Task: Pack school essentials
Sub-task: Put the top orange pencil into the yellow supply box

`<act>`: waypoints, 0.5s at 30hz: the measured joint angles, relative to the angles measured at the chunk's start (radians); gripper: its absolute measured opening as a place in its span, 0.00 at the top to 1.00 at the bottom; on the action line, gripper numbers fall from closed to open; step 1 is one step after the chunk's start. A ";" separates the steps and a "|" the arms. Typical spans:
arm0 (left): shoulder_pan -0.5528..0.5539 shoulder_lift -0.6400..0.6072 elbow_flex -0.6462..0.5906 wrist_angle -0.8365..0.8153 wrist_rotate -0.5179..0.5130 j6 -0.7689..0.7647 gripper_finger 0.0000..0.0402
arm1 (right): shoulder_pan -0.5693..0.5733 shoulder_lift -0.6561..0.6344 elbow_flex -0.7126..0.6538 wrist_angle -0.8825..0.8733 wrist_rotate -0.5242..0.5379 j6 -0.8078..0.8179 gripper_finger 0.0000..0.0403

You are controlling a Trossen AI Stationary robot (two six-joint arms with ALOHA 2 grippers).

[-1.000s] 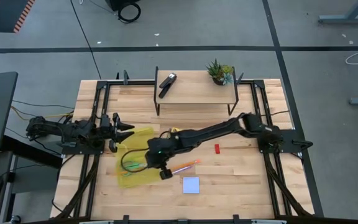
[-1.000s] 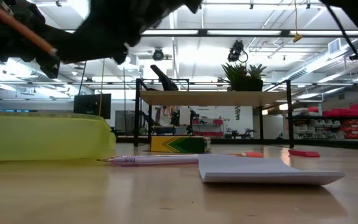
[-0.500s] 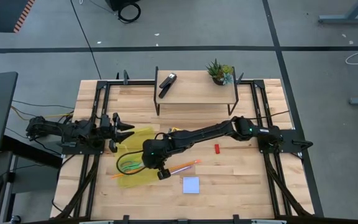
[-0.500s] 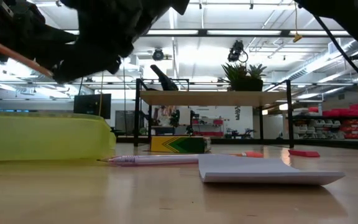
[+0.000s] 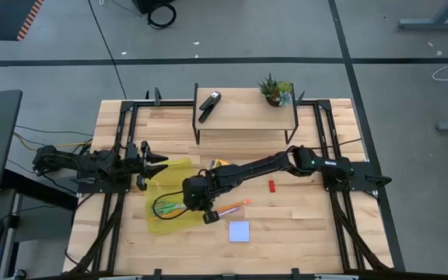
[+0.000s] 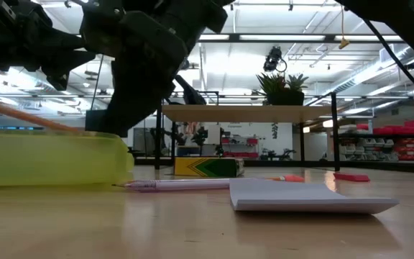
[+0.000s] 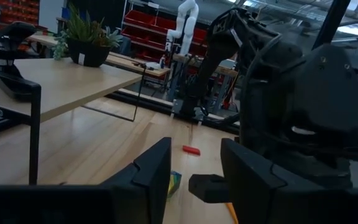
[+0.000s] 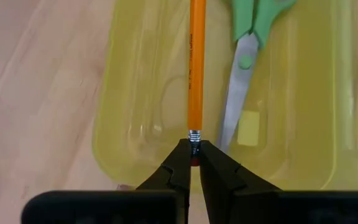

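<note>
My right gripper (image 8: 194,163) hangs over the open yellow see-through case (image 5: 169,198), shut on an orange pencil (image 8: 196,62). Green-handled scissors (image 8: 244,56) lie inside the case. In the low view the pencil (image 6: 27,116) shows just above the case's rim (image 6: 49,137). A second pencil (image 5: 232,208), the pale blue note pad (image 5: 239,231), the red block (image 5: 271,185) and the crayon box (image 5: 218,164) lie on the table. My left gripper (image 5: 158,163) waits open at the case's far left corner. My right gripper pinches the orange pencil at its eraser end (image 8: 194,142) between the two fingertips. The fingers lie along the pencil, coming from the table's right, and the shaft sticks out ahead of them over the case. Whether the pencil's point touches the case, I cannot tell.
At the far edge stands a low wooden shelf (image 5: 243,117) carrying a black stapler (image 5: 210,104) and a potted plant (image 5: 275,90). The right arm (image 5: 271,165) stretches across the table's middle, above the crayon box. Black frame rails (image 5: 119,155) run along both sides.
My right gripper has come down toward the yellow case while staying shut on the pencil. The pencil, earlier high above the case in the low view, now sits just over its rim.
</note>
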 joint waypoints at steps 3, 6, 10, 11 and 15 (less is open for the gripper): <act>0.000 0.000 0.000 0.000 0.000 0.000 0.64 | -0.001 -0.002 -0.023 0.020 -0.003 0.003 0.92; 0.000 0.000 0.000 0.000 0.000 0.000 0.64 | -0.001 -0.002 -0.025 0.020 -0.007 0.003 0.92; 0.000 0.000 0.000 0.000 0.000 0.000 0.62 | -0.002 -0.002 -0.023 0.018 -0.011 0.001 0.92; 0.000 0.000 0.000 0.000 0.000 0.000 0.62 | -0.003 -0.002 -0.023 0.018 -0.011 0.001 0.92; 0.000 0.000 0.000 0.000 0.000 0.000 0.63 | -0.014 -0.002 -0.023 0.020 0.006 0.000 0.92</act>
